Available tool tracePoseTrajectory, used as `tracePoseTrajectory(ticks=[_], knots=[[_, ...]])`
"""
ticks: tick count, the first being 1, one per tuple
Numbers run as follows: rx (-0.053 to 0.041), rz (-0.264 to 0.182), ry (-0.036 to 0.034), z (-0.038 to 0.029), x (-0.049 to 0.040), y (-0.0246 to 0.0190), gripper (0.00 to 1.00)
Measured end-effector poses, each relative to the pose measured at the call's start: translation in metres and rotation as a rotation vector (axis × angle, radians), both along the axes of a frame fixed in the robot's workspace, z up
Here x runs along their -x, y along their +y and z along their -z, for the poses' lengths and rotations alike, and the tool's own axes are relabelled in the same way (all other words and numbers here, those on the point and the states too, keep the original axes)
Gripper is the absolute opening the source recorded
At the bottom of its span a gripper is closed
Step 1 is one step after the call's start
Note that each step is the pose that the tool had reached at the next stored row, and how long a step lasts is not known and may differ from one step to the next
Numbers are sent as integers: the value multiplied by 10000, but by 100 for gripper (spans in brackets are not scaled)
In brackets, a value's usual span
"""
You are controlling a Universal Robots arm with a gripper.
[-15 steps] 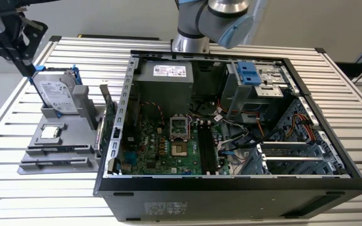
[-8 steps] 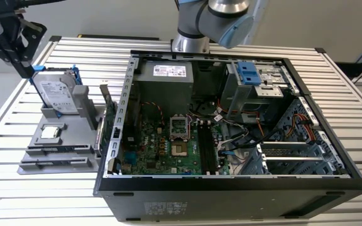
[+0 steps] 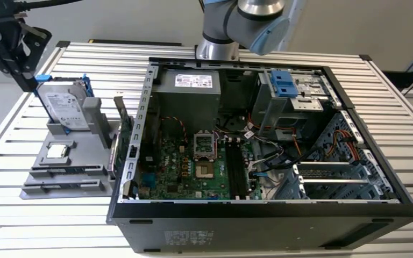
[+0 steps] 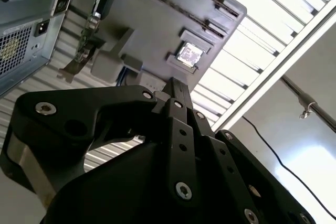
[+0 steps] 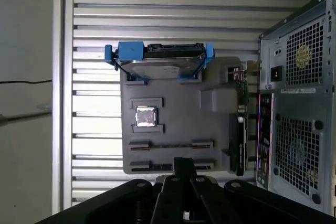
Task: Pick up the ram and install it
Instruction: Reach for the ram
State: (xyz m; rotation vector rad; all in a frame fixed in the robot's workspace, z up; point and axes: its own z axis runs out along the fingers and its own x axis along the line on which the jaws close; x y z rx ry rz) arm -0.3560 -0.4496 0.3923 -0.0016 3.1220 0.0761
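One gripper point(image 5: 184, 162) hangs above the tray point(image 5: 178, 124), its fingertips pressed together. On that tray we count one drive point(image 5: 160, 66), one processor point(image 5: 145, 116), one card point(image 3: 125, 141) and two long slots point(image 5: 170, 144). One open case point(image 3: 264, 215) stands beside it. We cannot place the ram.

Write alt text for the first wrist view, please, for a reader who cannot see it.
The black gripper, shut, points down at a gray tray on a slatted table. The tray holds a hard drive in a blue frame, a square chip and a card at its edge; a computer case stands beside it.
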Motion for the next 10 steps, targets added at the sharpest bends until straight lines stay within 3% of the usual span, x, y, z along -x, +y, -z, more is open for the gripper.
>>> tracePoseTrajectory(ticks=[10], knots=[[-1, -47, -1, 2, 0, -63, 0]])
